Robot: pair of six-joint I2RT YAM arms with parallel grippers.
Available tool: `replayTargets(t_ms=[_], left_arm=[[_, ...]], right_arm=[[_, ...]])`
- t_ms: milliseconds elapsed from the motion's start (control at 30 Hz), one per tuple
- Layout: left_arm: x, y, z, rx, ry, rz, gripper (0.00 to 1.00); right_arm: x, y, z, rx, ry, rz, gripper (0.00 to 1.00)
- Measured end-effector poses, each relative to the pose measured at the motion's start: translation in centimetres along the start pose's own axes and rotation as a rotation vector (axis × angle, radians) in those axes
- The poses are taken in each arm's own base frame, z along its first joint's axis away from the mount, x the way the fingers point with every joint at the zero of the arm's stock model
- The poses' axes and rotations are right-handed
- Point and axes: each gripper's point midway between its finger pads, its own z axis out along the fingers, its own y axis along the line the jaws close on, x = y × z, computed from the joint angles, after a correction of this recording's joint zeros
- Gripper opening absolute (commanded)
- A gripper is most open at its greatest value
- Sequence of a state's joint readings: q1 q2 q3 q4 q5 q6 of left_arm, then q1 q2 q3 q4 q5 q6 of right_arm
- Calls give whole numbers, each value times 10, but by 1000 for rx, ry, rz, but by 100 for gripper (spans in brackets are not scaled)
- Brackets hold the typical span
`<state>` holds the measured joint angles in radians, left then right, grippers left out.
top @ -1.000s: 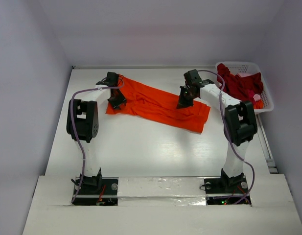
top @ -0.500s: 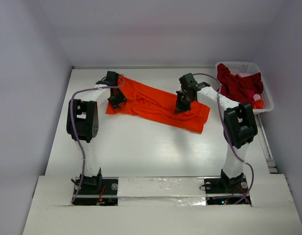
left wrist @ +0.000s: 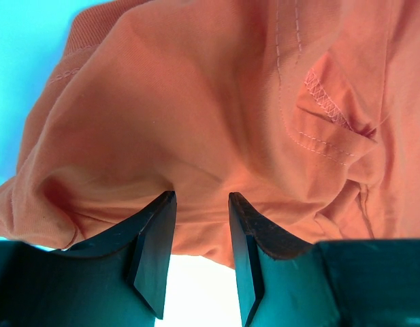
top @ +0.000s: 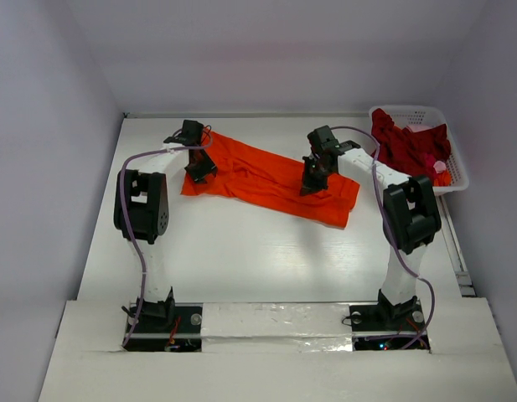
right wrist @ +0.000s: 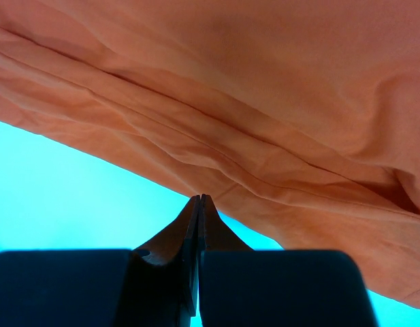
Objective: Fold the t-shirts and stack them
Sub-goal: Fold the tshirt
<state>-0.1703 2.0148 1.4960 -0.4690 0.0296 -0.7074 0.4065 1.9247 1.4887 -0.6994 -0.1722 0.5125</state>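
The bright orange t-shirt [top: 266, 180] lies as a long rumpled band slanting across the table's far half. My left gripper [top: 199, 173] stands at its left end. In the left wrist view this gripper [left wrist: 201, 194] is open, its tips against the shirt's [left wrist: 196, 102] folded edge, with bare table showing between the jaws. My right gripper [top: 311, 182] hangs over the shirt's right part. Seen from the right wrist, it [right wrist: 199, 196] is shut, its tip hovering near the lower hem of the cloth [right wrist: 264, 102]. The dark red t-shirt [top: 406, 144] lies bunched in the basket.
A white lattice basket [top: 409, 108] stands at the far right corner and holds other small coloured pieces besides the dark red cloth. White walls close in the table on the left, back and right. Both arm bases sit at the near edge.
My right gripper has shifted a little toward me over the orange shirt, then held still. The left gripper and the shirt have not moved.
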Motion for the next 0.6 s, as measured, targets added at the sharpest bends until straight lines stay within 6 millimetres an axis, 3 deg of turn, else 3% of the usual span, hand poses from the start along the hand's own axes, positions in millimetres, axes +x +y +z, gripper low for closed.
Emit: replayTargets(t_ms=[367,600], left_arm=[[-2,-2,-1,3,-4,0,34],[-2,-1,-1,3,-3,0,34]], right_arm=[[5,-3,3,12,21,3,0],[20,-16,27,56,96,38,0]])
